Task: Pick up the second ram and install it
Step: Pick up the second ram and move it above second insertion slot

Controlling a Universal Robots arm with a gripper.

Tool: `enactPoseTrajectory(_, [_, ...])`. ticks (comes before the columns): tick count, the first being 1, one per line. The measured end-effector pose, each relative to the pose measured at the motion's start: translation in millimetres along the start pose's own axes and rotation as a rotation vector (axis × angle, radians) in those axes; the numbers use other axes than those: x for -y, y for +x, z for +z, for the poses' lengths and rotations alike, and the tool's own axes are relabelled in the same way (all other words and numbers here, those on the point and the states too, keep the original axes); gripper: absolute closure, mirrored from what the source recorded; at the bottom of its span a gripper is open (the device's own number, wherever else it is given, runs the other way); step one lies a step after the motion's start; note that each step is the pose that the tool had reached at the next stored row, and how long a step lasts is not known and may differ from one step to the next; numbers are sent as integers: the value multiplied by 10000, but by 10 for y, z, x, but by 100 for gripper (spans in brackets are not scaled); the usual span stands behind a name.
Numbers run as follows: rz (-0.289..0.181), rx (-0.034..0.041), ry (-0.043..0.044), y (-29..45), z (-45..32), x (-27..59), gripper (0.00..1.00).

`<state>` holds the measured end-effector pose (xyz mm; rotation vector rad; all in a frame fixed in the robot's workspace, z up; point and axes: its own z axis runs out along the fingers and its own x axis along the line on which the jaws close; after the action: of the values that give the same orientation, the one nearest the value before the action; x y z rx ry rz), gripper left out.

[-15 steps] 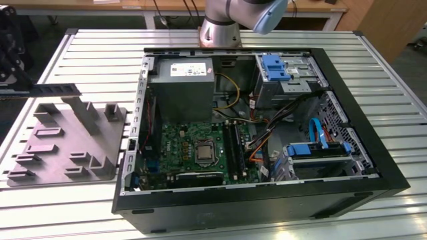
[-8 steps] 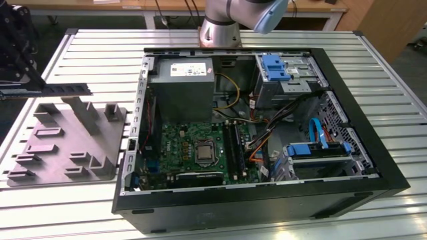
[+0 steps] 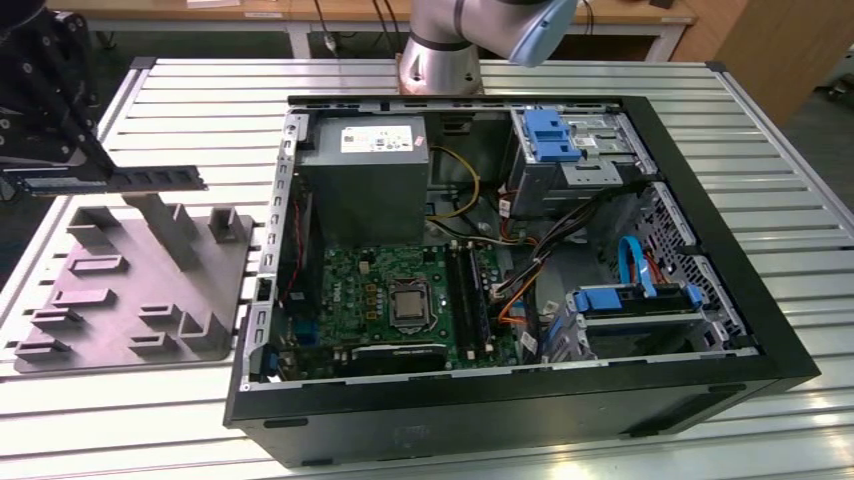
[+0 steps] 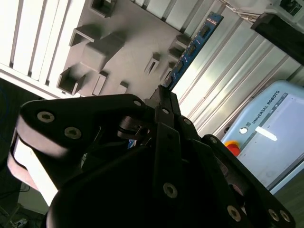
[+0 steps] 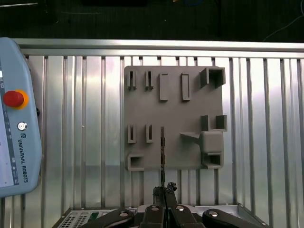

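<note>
The second ram (image 3: 158, 179) is a thin dark stick held level above the grey holder plate (image 3: 127, 300) at the exterior view's left. My black gripper (image 3: 60, 178) is shut on the middle of it. In the second wrist view the ram (image 4: 194, 46) is a bluish board with black chips, reaching out from the gripper (image 4: 163, 95) over the plate (image 4: 118, 52). In the first wrist view the ram (image 5: 162, 154) is seen edge-on, clamped at the gripper (image 5: 164, 191), above the plate (image 5: 171, 118). It is lifted clear of the plate's slots.
An open computer case (image 3: 694, 400) lies at the exterior view's right, holding the green motherboard (image 3: 360, 290) with long black slot rails (image 3: 467, 290), a power supply (image 3: 360, 170) and blue drive brackets (image 3: 550, 135). A teach pendant (image 5: 14, 123) lies on the slatted metal table (image 3: 761, 120).
</note>
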<state>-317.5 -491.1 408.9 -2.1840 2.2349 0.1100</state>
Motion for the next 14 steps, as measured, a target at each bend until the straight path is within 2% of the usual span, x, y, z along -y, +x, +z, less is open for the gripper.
enactPoseTrajectory(5, [0,0,0,-3,-5,130,88])
enactPoseTrajectory(14, [0,0,0,-10,-16,424,88])
